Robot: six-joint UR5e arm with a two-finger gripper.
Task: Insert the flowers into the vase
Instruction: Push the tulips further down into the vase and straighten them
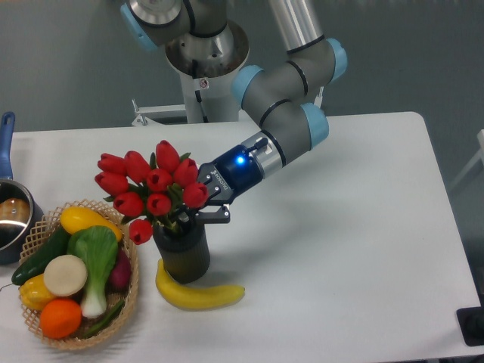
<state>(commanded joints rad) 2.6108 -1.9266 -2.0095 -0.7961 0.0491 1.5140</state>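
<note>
Tulips first: the bunch of red closed tulip buds with green leaves and stems (151, 189) stands in the mouth of the dark grey-black ribbed cylinder vase (183, 253), which is upright on the white bench (340, 249). The buds fan out wider than the vase, mostly toward ten and eleven o'clock from its mouth, and one bud droops over the rim at about nine o'clock.

By my judgement the bunch is light and top-heavy, its stems springy and its buds easily crushed or knocked askew. The right place to hold it is low on the gathered stems, just above the rim, never on the heads. The vase looks stiff and stable, though a sideways tug on the stems could tip it.

From two o'clock the black two-finger hand (206, 206) reaches in at a slant, its fingers sitting at the stems right above the vase mouth, touching or nearly touching the nearest buds. Leaves hide the fingertips, so I cannot tell whether they clamp the stems or have let go.

Touching the vase foot at five o'clock lies a yellow banana (198, 293). At nine o'clock from the vase sits a woven basket of mixed fruit and vegetables (130, 302).
</note>
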